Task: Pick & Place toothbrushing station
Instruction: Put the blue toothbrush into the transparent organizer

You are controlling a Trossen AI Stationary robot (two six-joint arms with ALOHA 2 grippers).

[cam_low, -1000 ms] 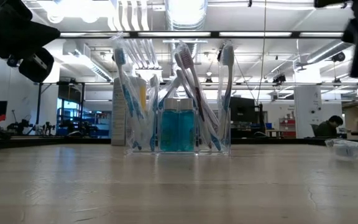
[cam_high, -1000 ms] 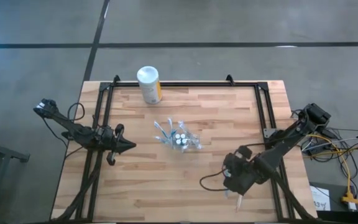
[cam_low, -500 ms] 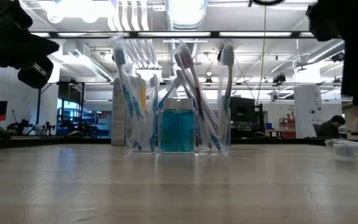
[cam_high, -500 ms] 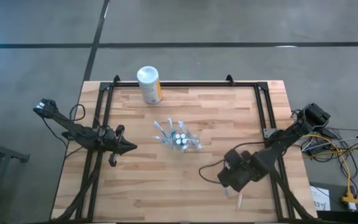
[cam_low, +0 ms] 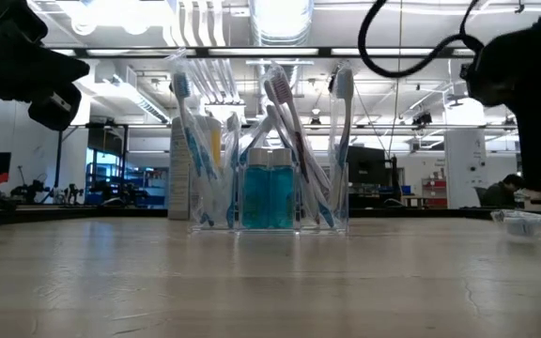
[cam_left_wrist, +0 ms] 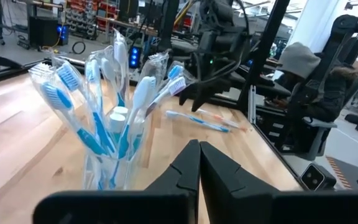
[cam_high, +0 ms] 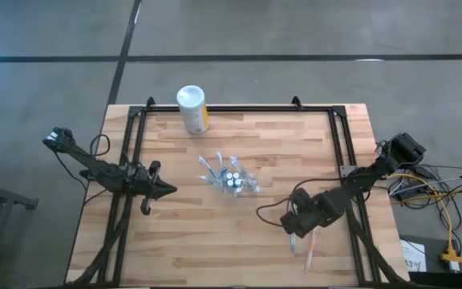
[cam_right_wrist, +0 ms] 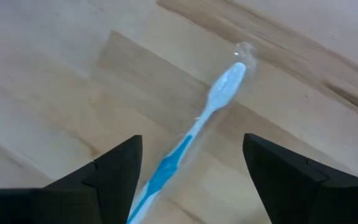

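Observation:
A clear cup (cam_high: 231,181) stands upright at mid-table, full of white and light-blue toothbrushes and teal tubes with white caps (cam_low: 269,195). My left gripper (cam_high: 169,190) hovers shut to the cup's left, pointing level at it (cam_left_wrist: 199,149). My right gripper (cam_high: 295,233) points steeply down, open, low over the table's right near part. A blue-and-white toothbrush (cam_right_wrist: 194,127) in a clear wrapper lies flat on the wood between its spread fingers. A second loose toothbrush (cam_high: 310,255) lies just beyond it toward the near edge.
A white canister (cam_high: 192,108) with a yellow label stands at the far edge, behind the cup. A black frame (cam_high: 339,136) runs along the table's sides and far edge. Bare wood lies between the cup and the loose toothbrushes. A seated person (cam_left_wrist: 303,74) shows beyond the table.
My right gripper has come down toward the table and shifted a little toward the left and far edges, rolling about its wrist. The loose blue toothbrush, hidden under it before, now shows. The cup has not moved.

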